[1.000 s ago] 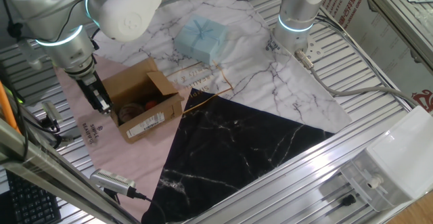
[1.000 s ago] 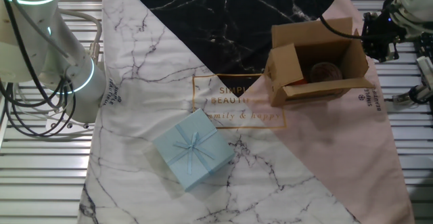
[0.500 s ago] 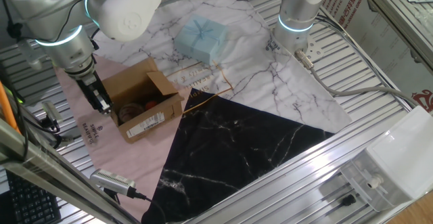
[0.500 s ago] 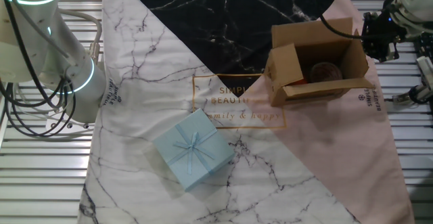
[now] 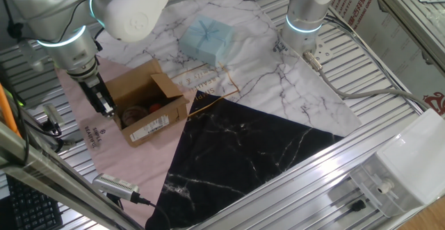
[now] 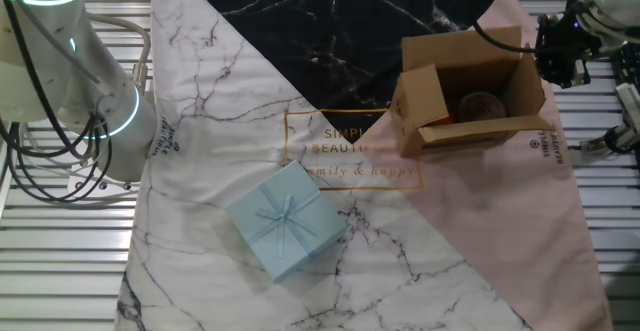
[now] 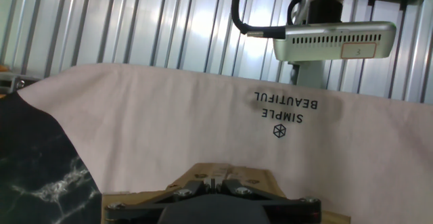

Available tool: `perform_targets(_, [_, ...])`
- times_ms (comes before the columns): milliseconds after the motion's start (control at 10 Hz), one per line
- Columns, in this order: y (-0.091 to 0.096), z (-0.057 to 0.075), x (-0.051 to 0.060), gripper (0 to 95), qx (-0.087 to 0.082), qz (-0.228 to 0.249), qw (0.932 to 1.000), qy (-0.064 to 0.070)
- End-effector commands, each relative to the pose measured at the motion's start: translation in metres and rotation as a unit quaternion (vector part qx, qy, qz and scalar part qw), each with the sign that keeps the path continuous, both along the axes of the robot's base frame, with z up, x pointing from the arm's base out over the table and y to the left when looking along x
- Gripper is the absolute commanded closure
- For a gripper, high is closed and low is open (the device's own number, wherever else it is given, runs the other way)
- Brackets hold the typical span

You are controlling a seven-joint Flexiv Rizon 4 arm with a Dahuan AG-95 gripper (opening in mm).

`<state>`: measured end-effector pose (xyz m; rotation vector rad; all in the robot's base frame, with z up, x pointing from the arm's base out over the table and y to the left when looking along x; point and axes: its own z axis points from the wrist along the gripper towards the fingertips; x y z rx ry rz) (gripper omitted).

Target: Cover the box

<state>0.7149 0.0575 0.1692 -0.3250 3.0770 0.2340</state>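
Observation:
The box (image 5: 149, 110) is a small brown carton that stands open on the pink corner of a cloth, with a white label (image 5: 150, 125) on its near long side and a round reddish thing (image 6: 480, 104) inside. In the other fixed view the box (image 6: 470, 101) has one end flap upright and the long flaps spread. My gripper (image 5: 106, 109) is at the opposite end of the carton (image 6: 548, 63). In the hand view the gripper (image 7: 215, 183) has its jaws nearly together on a thin brown flap (image 7: 223, 175).
A pale blue ribboned package (image 5: 206, 37) lies on the marble-print part of the cloth (image 6: 220, 81). A second arm's base (image 5: 306, 14) stands at the cloth's far edge. A grey camera is mounted above the slatted table just past the pink edge.

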Motion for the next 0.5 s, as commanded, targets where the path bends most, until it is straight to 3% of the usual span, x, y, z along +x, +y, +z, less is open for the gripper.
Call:
perform_targets(100, [-0.0005, 0.0021, -0.0025, 95.0, -0.002, 0.000, 1.0000, -0.001])
perform_targets(500, [-0.0035, 0.0085, -0.0075, 95.0, -0.002, 0.002, 1.0000, -0.002])
